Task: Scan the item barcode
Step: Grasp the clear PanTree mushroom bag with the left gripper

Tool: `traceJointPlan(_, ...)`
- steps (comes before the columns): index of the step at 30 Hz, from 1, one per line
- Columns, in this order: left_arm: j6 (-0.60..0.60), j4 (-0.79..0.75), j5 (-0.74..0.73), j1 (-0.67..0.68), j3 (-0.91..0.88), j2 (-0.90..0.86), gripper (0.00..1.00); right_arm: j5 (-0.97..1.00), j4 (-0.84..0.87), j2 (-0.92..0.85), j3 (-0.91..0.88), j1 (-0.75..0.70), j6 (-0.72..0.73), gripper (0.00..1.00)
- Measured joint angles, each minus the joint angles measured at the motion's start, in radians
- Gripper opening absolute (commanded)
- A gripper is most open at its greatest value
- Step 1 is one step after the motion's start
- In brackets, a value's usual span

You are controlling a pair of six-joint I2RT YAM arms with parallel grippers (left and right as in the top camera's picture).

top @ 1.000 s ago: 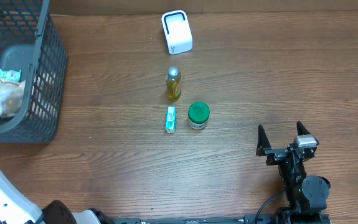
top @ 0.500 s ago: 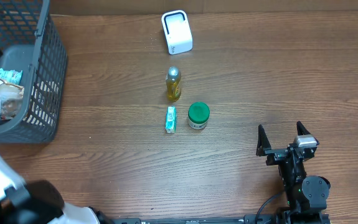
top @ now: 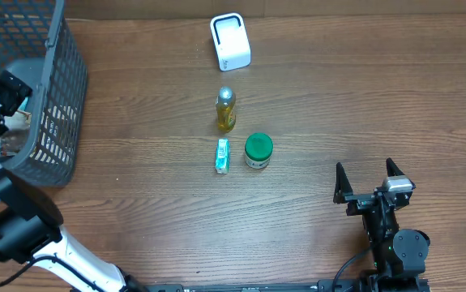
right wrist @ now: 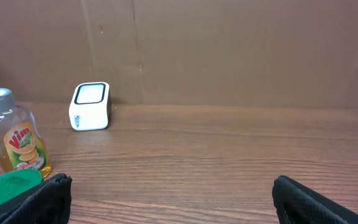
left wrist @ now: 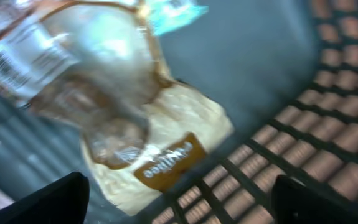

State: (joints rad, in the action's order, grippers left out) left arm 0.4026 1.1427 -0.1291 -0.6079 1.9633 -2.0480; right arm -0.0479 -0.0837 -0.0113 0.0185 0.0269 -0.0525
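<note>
Partway, I reckon: bag (left wrist: 129,124) lies loose in basket (top: 58,97), upper left of overhead, so probably done. Left end effector (left wrist: 180,202) hangs over it, spread, gripping nothing. Right end effector (top: 365,182) spread and empty, lower right. Bottle (top: 225,110), jar (top: 258,150) and tube (top: 222,155) sit mid-surface (top: 338,97) below scanner (top: 230,42), looks like they're left to scan. Bag is crinkly, clear over tan, with a white barcode label (left wrist: 17,59) facing up, blurred

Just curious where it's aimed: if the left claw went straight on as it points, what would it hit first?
Probably the clear snack packet with the tan label, lying in the grey basket. The open left gripper points right at it, though blur hides how near.
</note>
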Motion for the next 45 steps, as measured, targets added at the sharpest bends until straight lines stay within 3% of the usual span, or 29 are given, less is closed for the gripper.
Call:
traceJointPlan(9, 0.244, -0.026, 0.24, 0.095, 0.0, -0.017, 0.96, 0.0, 0.0, 0.0, 0.0, 0.0, 0.0, 1.0)
traceJointPlan(16, 0.374, -0.072, 0.32, 0.122, 0.0, -0.019, 0.94, 0.0, 0.0, 0.0, 0.0, 0.0, 0.0, 1.0)
traceJointPlan(29, 0.403, -0.127, 0.317, 0.122, 0.0, -0.203, 0.97, 0.0, 0.0, 0.0, 0.0, 0.0, 0.0, 1.0)
traceJointPlan(33, 0.403, -0.108, 0.331, 0.116, 0.0, -0.24, 0.91, 0.0, 0.0, 0.0, 0.0, 0.0, 0.0, 1.0)
traceJointPlan(38, 0.401, -0.085, 0.337, 0.108, 0.001, -0.243, 0.75, 0.0, 0.0, 0.0, 0.0, 0.0, 0.0, 1.0)
traceJointPlan(45, 0.403, -0.061, 0.359, 0.104, 0.003, -0.248, 0.77, 0.0, 0.0, 0.0, 0.0, 0.0, 0.0, 1.0)
